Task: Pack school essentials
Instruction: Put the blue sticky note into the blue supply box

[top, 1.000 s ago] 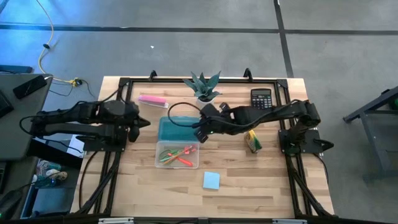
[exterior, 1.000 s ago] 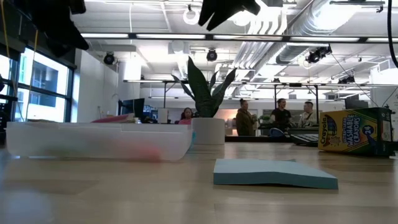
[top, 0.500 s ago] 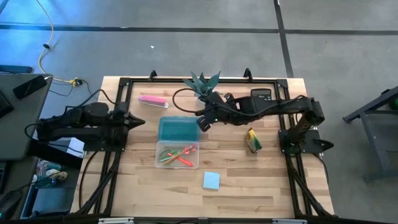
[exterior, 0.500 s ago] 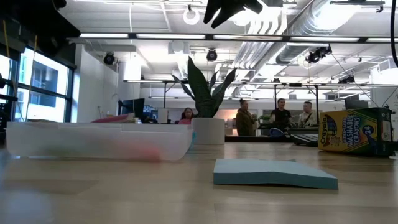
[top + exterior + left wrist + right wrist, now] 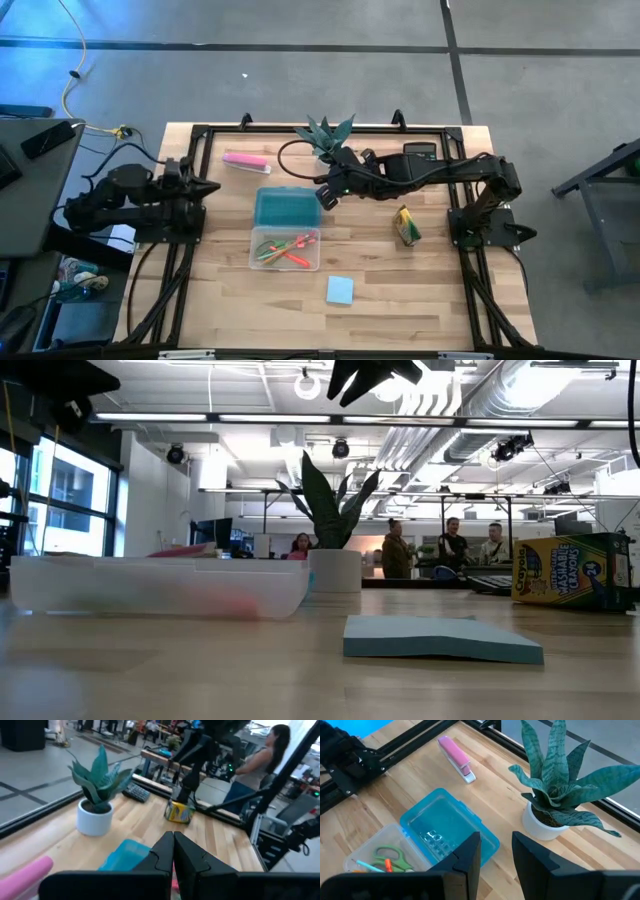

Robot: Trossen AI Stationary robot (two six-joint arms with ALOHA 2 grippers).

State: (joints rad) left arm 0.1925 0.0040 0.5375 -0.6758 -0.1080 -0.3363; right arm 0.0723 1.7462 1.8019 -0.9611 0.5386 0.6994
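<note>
A clear box (image 5: 285, 248) lies open on the table's middle, its blue lid (image 5: 285, 208) flat on the far side. Green-handled scissors (image 5: 390, 855) and red and orange pens (image 5: 290, 250) lie inside. The blue sticky-note pad (image 5: 340, 290) lies nearer the front edge, and the crayon box (image 5: 405, 225) stands to the right. My right gripper (image 5: 325, 195) hangs open in the air above the lid's far right corner, nothing between its fingers (image 5: 470, 852). My left gripper (image 5: 207, 187) is shut and empty, drawn back at the table's left edge, pointing about level toward the right.
A potted plant (image 5: 327, 138) stands at the far edge, close behind my right gripper. A black calculator (image 5: 420, 155) lies at the far right, a pink bar (image 5: 245, 160) at the far left. People stand in the room beyond the table (image 5: 450, 545).
My left gripper has drawn back toward the table's left edge, away from the box, and tipped up to about level, staying shut. My right gripper has shifted a little toward the far edge and up, then held still.
</note>
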